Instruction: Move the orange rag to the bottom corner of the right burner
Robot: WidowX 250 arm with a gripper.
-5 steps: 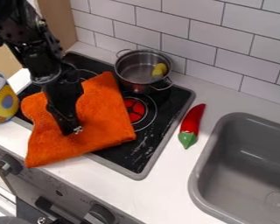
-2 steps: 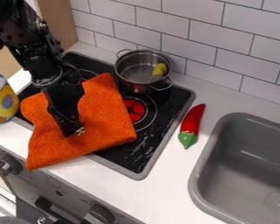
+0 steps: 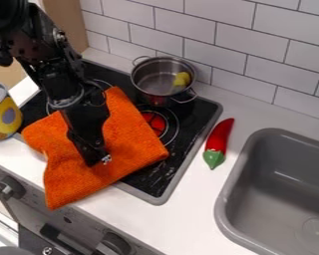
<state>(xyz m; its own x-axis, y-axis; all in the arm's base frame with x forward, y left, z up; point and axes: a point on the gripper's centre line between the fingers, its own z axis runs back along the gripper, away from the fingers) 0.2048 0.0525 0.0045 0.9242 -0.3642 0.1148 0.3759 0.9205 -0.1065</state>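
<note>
A patterned can [image 3: 2,117] stands at the far left, just beside the stove [image 3: 143,185]. Next comes the orange rag [image 3: 132,134], spread in a rumpled, roughly four-sided sheet over the stove's near left part, its lowest corner hanging past the stove rim onto the counter [image 3: 109,211]. The claw [image 3: 103,160] comes down on it from the upper left and looks closed on the cloth, with its tip nearer the rag's lower edge than its upper one. So the rag lies directly under the claw and spreads out on both sides, with no clear long axis, one corner pointing right. The right burner [image 3: 155,123] glows red up and to the right of the claw, its left part under the cloth; the metal pot [image 3: 163,82] sits behind it. The right corner looks to be rightward of the claw, so the next move likely calls for a short drag that way, with some risk of the cloth bunching. Further right are the red pepper [image 3: 219,137] and then the gray sink [image 3: 275,174]
</note>
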